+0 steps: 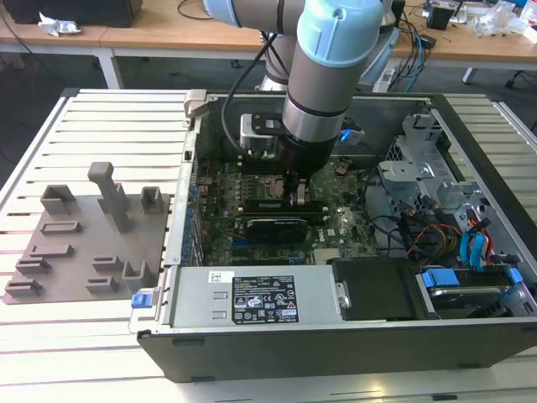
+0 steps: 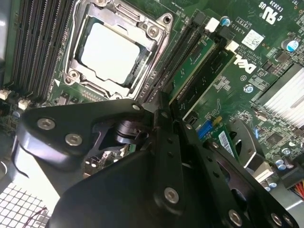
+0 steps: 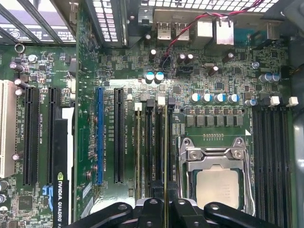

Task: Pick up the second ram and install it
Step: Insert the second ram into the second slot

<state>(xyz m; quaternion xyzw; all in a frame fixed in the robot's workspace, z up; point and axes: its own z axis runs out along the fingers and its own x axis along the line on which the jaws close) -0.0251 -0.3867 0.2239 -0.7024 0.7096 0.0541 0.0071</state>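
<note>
The second ram (image 2: 192, 59) stood on edge in the second black slot from the CPU socket (image 2: 111, 50), its long side running parallel to the socket's edge. In the first wrist view it showed as a thin pale strip (image 3: 166, 156) in the second slot from the socket (image 3: 216, 180). The gripper (image 3: 166, 211) sat over one end of the stick w/ its two black fingers (image 3: 151, 209) drawn narrow, one each side of the board & pinching it. In the second wrist view the gripper (image 2: 161, 111) met the stick's end just beside the socket corner. Couldn't tell if the stick was pushed fully home.

Another green stick (image 2: 216, 71) stood two slots further from the socket, parallel to the 1st & near it. A black graphics card (image 3: 59, 180) lay well beyond those slots, away from the socket.

In the exterior view the arm reached straight down into the open PC case (image 1: 159, 336), gripper (image 1: 295, 195) just beside the socket (image 1: 262, 180). A grey fixture plate (image 1: 84, 243) lay outside the case, well apart from the socket, toward the exterior view's left
</note>
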